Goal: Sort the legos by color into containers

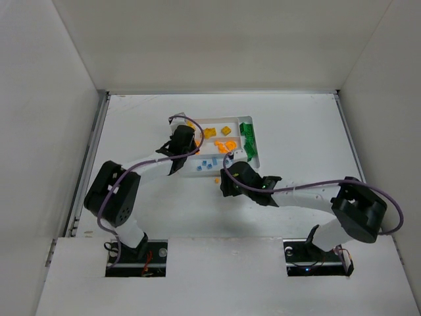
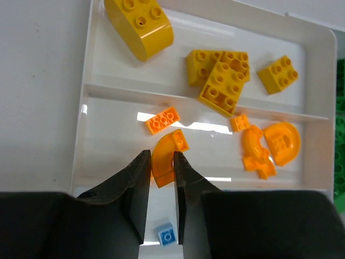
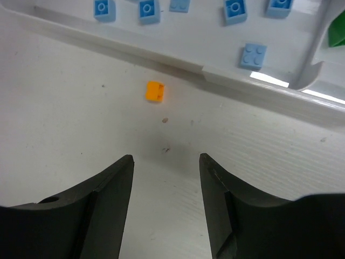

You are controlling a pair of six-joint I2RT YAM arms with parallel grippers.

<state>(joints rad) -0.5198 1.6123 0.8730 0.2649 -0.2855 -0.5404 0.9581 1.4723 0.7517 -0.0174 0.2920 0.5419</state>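
Nearest, over the tabletop [image 3: 64, 108]: right gripper [image 3: 166, 157], spread wide, empty. Just ahead, small orange plastic brick [image 3: 154, 90] outside shallow white plastic tray [image 3: 259, 86]'s near wall. Inside, tiny pale blue bricks [image 3: 253, 55]. Beyond, left gripper [image 2: 161, 155] pinched shut on curved orange brick [image 2: 171, 141], middle section. Farthest, yellow bricks [image 2: 223, 81].

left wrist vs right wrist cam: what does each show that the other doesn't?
Left wrist only: left tool shut on a curved orange brick among other orange bricks; yellow bricks in the next section. Right wrist only: right tool open over the table, one small orange brick loose outside the tray. Both: the tray, pale blue bricks, green bricks at the frame edge.
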